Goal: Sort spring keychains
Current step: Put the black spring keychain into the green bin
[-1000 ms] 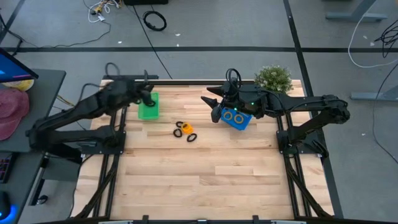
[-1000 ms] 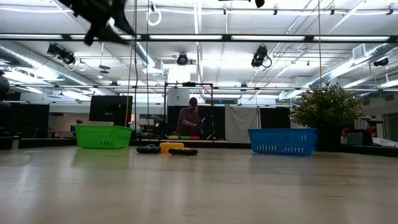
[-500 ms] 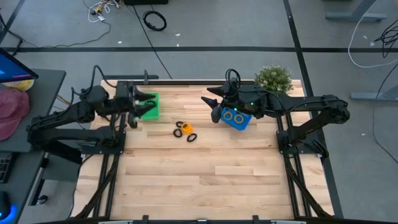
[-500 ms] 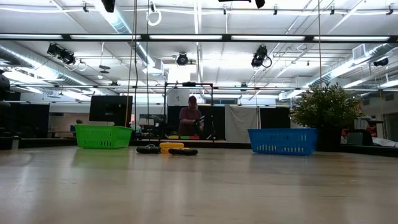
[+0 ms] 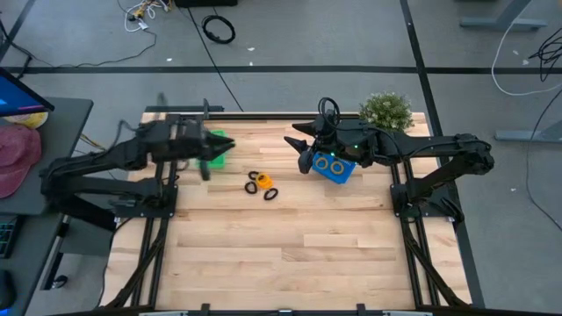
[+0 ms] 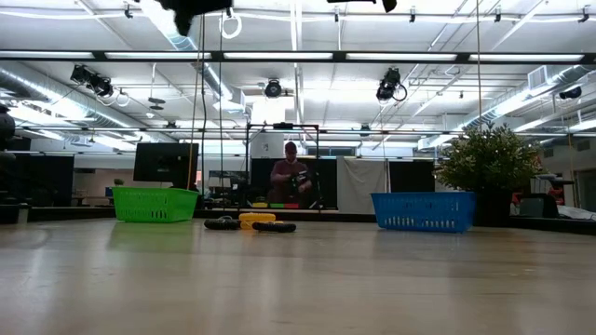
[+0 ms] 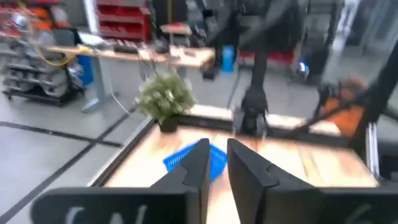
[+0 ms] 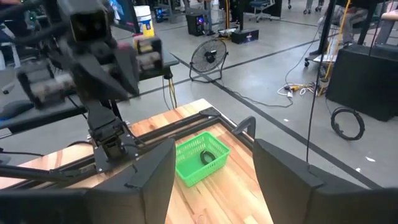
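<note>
Several spring keychains (image 5: 261,184), orange and black, lie in a small cluster on the wooden table between the two baskets; the low view shows them as a flat pile (image 6: 251,222). The green basket (image 8: 200,158) at the far left holds one black keychain (image 8: 207,157). My left gripper (image 7: 217,163) hangs level above that basket (image 5: 218,142), its fingers nearly together with nothing between them. My right gripper (image 8: 214,186) hovers open above the blue basket (image 5: 334,167), in which two small rings show.
A potted plant (image 5: 386,110) stands at the far right corner behind the blue basket (image 6: 424,211). Bare wood stretches from the keychains to the near edge. A person (image 6: 292,177) stands in the room beyond the table.
My left gripper has risen over the green basket, tipped up from slanting partly down to level while rolling, and swung a little toward the table's right. Its fingers, spread half a second ago, have come nearly together. The keychains on the table lie unmoved.
</note>
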Controlling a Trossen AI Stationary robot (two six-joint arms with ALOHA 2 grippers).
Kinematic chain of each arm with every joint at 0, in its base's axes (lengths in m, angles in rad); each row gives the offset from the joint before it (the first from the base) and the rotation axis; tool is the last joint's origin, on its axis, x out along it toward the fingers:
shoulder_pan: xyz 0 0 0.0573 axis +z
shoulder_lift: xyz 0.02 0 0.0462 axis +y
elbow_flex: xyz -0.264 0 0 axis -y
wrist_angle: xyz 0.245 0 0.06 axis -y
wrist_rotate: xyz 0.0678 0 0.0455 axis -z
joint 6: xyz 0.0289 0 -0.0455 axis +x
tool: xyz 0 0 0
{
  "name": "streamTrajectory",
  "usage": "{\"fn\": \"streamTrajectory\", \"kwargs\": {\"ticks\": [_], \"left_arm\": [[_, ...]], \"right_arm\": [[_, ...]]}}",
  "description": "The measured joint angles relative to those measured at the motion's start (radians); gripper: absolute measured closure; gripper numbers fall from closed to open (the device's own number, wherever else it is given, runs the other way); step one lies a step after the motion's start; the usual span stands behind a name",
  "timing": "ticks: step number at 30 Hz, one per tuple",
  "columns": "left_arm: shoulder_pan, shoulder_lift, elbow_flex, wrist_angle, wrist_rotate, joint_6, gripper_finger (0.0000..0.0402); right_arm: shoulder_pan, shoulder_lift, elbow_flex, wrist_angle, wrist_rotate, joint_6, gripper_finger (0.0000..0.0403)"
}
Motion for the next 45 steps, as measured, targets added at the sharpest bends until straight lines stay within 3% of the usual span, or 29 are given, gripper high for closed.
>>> {"fn": "streamTrajectory", "kwargs": {"ticks": [10,21,26,32,38,42,45], "left_arm": [[0.001,0.280,0.176,0.038,0.090,0.083,0.0374],[0.000,0.357,0.195,-0.071,0.053,0.069,0.0356],[0.001,0.407,0.211,-0.210,-0.149,-0.103,0.0337],[0.010,0.541,0.400,-0.551,-0.215,-0.282,0.0274],[0.060,0.680,0.548,-0.858,-0.127,-0.460,0.0201],[0.081,0.746,0.519,-0.900,-0.033,-0.615,0.0172],[0.078,0.792,0.498,-0.899,0.001,-0.640,0.0169]], "right_arm": [[0.002,-0.006,-0.001,-0.012,0.000,-0.008,0.0186],[0.007,-0.062,-0.001,-0.095,0.001,-0.010,0.0186],[0.007,-0.074,-0.001,-0.112,0.001,-0.010,0.0186],[0.007,-0.074,-0.001,-0.113,0.000,-0.008,0.0186],[0.007,-0.074,-0.001,-0.118,0.000,0.004,0.0186],[0.007,-0.074,-0.001,-0.119,-0.001,0.009,0.0186],[0.007,-0.074,-0.001,-0.119,-0.001,0.016,0.0186]]}}
